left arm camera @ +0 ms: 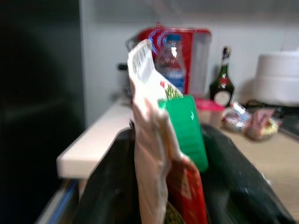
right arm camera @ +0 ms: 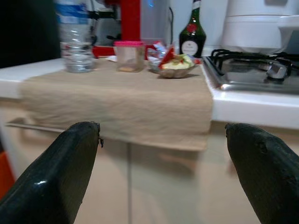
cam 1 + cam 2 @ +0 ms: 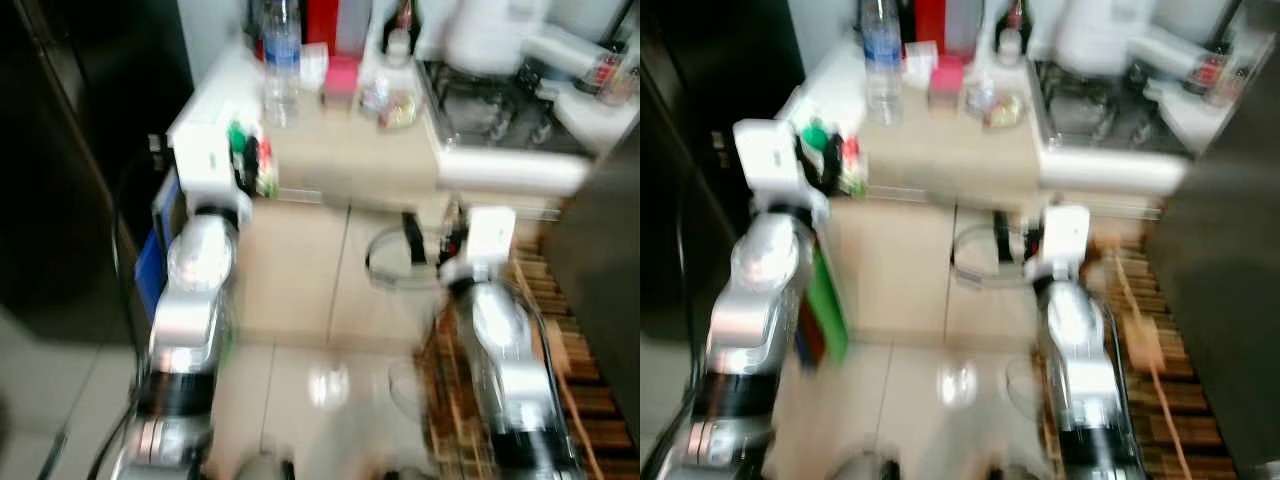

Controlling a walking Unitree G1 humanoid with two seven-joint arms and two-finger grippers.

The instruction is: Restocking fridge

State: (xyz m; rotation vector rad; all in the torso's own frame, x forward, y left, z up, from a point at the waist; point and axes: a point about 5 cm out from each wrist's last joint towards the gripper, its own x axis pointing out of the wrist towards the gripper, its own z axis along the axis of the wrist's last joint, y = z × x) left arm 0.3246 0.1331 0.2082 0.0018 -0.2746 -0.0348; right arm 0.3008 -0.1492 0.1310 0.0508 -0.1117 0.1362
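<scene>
One pouch [image 1: 159, 154] with green cap, clamped in left gripper [image 3: 250, 160] just beside the counter [image 3: 350, 150] edge, likely carried for the fridge. Right gripper [image 2: 163, 163]: fingers wide, empty, facing counter.

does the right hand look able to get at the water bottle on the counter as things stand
Probably not directly. The right hand is open and empty, but sits below the counter edge in front of the cabinet doors, while the water bottle stands further back on the beige cloth. It would likely have to rise first.
</scene>
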